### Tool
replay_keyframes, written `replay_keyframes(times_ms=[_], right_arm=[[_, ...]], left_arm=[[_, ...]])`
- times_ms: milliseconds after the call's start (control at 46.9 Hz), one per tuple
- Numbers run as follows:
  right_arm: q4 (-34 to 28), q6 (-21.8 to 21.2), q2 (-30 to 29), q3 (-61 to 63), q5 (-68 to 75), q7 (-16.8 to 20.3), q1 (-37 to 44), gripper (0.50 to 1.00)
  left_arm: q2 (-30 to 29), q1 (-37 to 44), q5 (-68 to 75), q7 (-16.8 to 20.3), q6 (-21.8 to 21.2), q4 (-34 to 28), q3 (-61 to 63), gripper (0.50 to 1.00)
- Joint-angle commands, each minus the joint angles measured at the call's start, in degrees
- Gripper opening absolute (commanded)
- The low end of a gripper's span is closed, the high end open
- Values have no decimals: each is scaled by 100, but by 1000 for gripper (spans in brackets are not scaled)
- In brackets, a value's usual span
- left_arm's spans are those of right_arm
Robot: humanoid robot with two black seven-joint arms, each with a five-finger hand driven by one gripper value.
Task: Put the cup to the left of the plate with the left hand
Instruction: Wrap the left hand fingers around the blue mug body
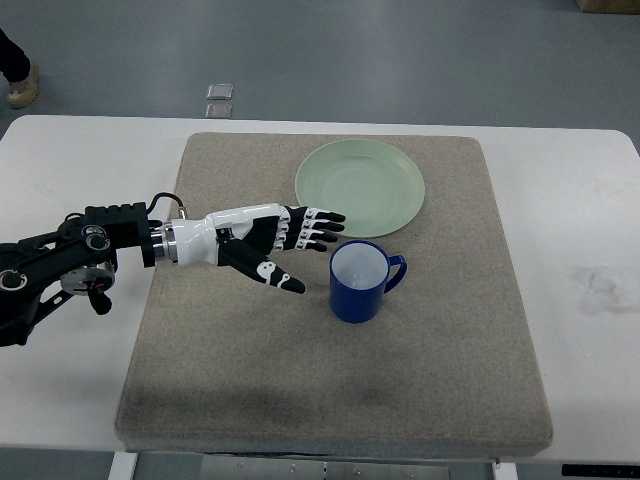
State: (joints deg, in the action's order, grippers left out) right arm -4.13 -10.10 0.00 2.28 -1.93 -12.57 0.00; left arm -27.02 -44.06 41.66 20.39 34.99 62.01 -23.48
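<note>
Cup (359,283): blue, upright, white inside, handle pointing away from the left hand; stands on the mat just below the plate's lower edge, apart from it.
Plate (361,187): pale green, flat on the mat, nothing on it.
Left hand (275,243): fingers extended and spread, holding nothing; fingertips short of the cup, no contact.
Mat (330,400): grey-beige, on the white table (580,260).
Obstructions: mat left of the plate lies under the forearm only.
Surroundings: two small grey squares (219,100) on the floor beyond the plate; a person's shoe (20,88) far left.
</note>
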Motion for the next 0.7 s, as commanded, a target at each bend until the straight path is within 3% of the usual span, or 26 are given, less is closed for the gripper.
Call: replay_keyframes(times_ms=[0,682], right_arm=[[0,-1,0,0,0,0,0,932],[0,-1,0,0,0,0,0,932]], left_arm=[[82,29,0,0,1,-23,1,992],[452,161,97,-44,1,-49,10,992]])
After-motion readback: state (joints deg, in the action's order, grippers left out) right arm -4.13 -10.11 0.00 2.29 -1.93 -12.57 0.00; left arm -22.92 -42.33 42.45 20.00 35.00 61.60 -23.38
